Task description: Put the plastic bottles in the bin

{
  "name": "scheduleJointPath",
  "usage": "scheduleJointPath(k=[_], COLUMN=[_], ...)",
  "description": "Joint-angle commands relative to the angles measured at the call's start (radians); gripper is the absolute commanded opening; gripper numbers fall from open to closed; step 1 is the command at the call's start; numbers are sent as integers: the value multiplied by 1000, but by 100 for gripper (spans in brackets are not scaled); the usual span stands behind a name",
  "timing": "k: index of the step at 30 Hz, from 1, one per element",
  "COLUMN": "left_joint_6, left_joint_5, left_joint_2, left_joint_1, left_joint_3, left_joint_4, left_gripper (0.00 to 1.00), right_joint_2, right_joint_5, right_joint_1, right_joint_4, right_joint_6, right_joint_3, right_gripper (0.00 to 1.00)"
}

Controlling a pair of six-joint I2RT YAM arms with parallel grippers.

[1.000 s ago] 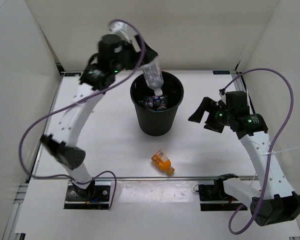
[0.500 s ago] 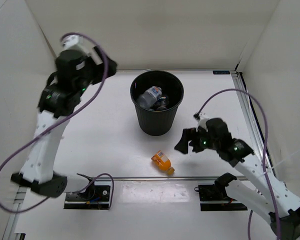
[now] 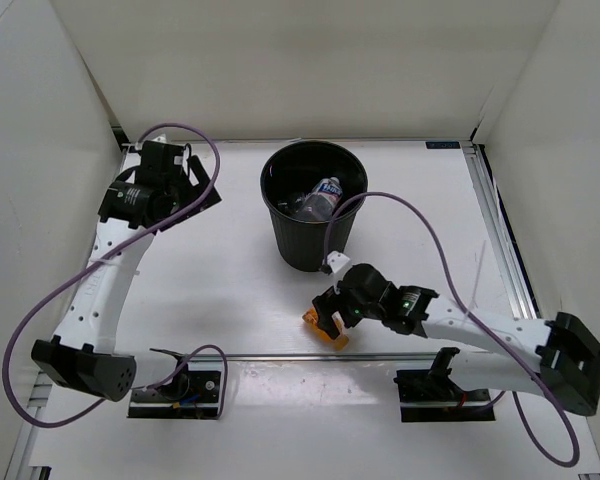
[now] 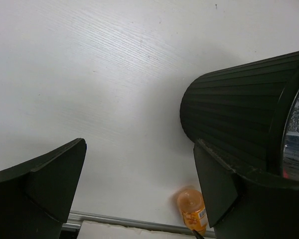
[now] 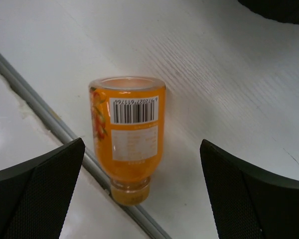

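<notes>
Though prob. plastic, squat orange btl (image 5: 128, 144).

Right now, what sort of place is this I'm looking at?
Probably a robot-manipulation lab cell: a white table boxed in by plain white walls, a left arm and right arm bolted at its near edge, and only staged props, a black bin and an orange bottle.

Bright, even light from above washes the white table (image 3: 220, 290), leaving a soft shadow beside the round black ribbed plastic bin (image 3: 311, 250). The short orange plastic bottle (image 5: 128, 144) shows sharp, barcode readable.
</notes>
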Motion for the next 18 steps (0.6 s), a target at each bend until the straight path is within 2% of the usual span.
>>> scheduleJointPath(k=[1, 5, 8, 9, 11, 12, 13, 16, 18], left_joint_6=[-7, -7, -7, -7, -16, -16, -16, -36, -36], left_joint_5=[8, 8, 8, 8, -2, -2, -2, -2, -2], left_joint_2=[-62, -71, -82, -91, -102, -116, -125, -151, -162], left_joint_1=[13, 13, 22, 22, 33, 33, 44, 53, 53], left_joint_3=[15, 6, -17, -31, -54, -64, -90, -124, -153], left_joint_4=[-27, -37, -37, -37, -37, -37, -26, -26, -17], left_gripper=[100, 100, 100, 100, 100, 100, 100, 100, 100], right_joint_2=[81, 150, 171, 171, 171, 147, 130, 38, -28], right_joint_5=[51, -15, -44, -53, -70, -70, -70, -21, 7], right_joint_1=[12, 31, 31, 31, 31, 41, 55, 86, 96], right_joint_4=[117, 108, 36, 1, -104, -138, -197, -283, -378], right_joint_6=[-26, -26, -14, -2, -2, -2, -2, 20, 32], right_joint_3=[9, 18, 35, 56, 115, 135, 153, 228, 283], right_gripper=[100, 97, 81, 70, 60, 50, 44, 29, 27])
